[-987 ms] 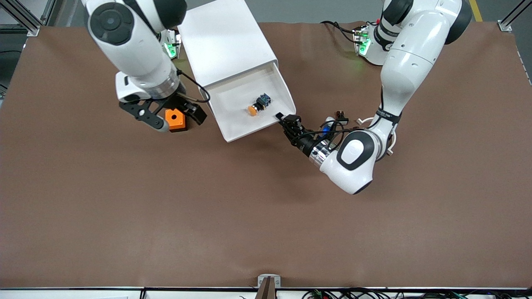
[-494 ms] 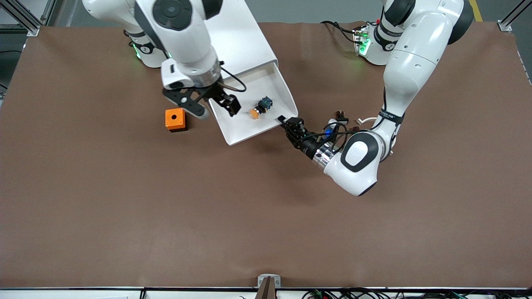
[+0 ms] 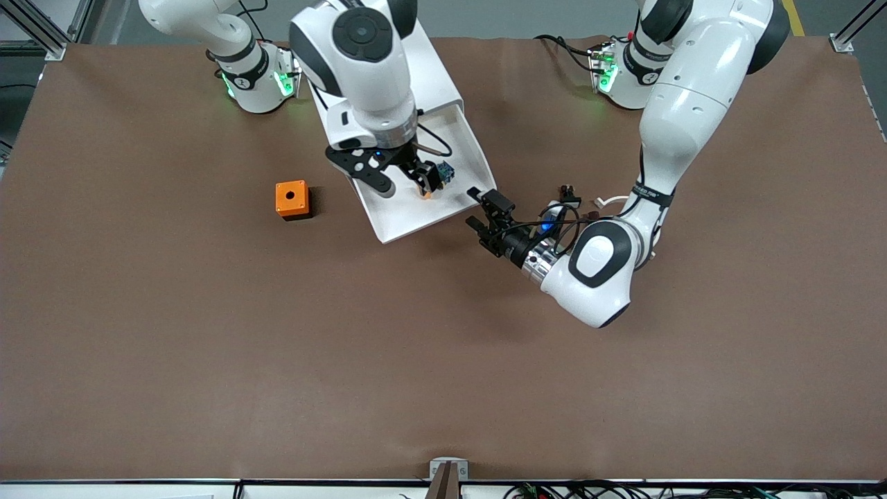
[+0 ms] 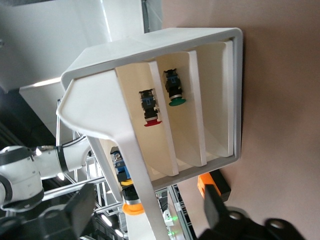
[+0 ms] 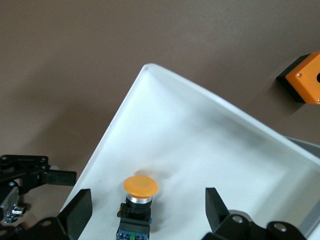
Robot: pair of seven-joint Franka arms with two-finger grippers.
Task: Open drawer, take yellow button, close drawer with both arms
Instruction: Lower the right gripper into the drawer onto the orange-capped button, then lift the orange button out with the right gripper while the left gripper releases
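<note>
I've let go of the drawer (image 3: pixel 443 208) front corner, left gripper (image 3: pixel 489 213) now spread, while the open right gripper (image 3: pixel 402 181) has swung in over the button (image 3: pixel 432 179), ready to pick.

A wide brown matte surface (image 3: pixel 208 333) carries a white plastic drawer cabinet (image 3: pixel 388 76); an orange cube with a round hole (image 3: pixel 291 199) sits beside it.

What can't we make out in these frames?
- Button, front view: the right claw covers most of it.
- Button's blue end, right wrist view: cut off by the frame edge.
- Lower drawer shelves, front view: hidden under the top drawer; only the left wrist view shows the red and green buttons there.
- Left claw: open, just clear of the drawer front.
</note>
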